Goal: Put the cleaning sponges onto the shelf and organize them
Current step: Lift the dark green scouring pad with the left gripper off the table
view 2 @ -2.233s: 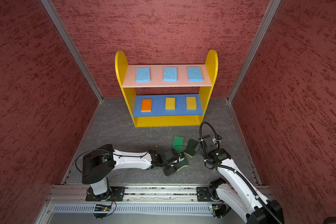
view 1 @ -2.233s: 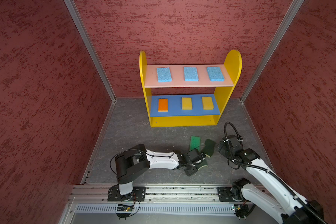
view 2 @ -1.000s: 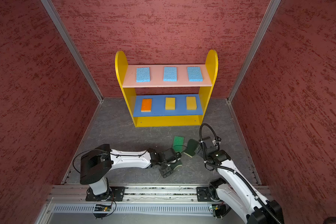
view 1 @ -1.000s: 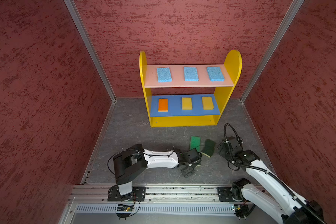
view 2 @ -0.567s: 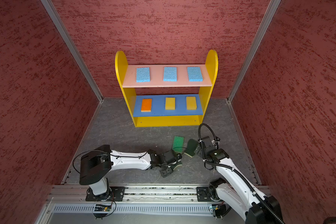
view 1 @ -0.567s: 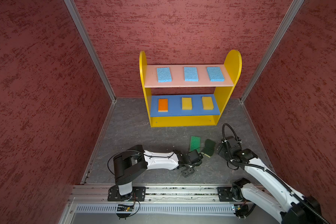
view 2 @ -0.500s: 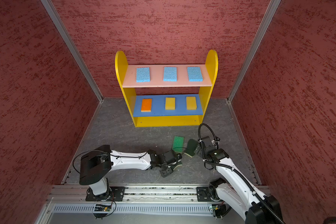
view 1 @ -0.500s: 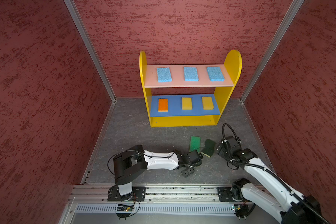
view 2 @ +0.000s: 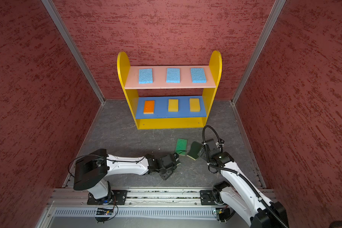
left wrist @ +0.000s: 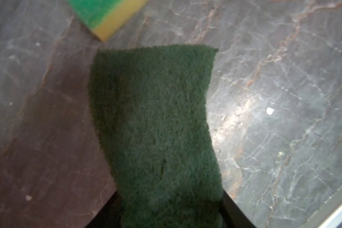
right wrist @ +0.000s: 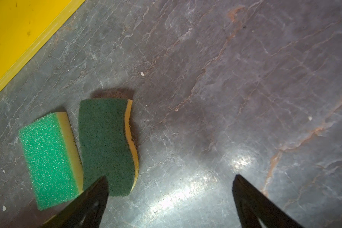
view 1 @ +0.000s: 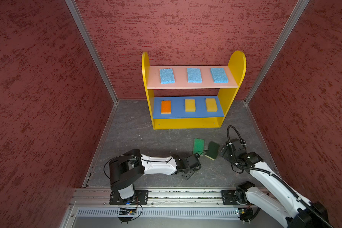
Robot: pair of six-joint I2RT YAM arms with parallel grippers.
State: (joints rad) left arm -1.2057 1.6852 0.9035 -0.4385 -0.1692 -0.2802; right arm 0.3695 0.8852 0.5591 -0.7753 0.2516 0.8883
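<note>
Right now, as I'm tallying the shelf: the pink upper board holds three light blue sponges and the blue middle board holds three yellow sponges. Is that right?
Not quite. The blue middle board holds two yellow sponges and an orange-topped sponge, as both top views show. Three light blue sponges on the pink upper board is right.

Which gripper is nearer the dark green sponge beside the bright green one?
Right. The right gripper sits beside the dark green sponge; the left gripper, farther, grips a second dark sponge.

Sponges (view 1: 194, 75) on shelf (view 1: 237, 63), loose sponges (view 1: 198, 145) — floor (view 1: 138, 136) before it
</note>
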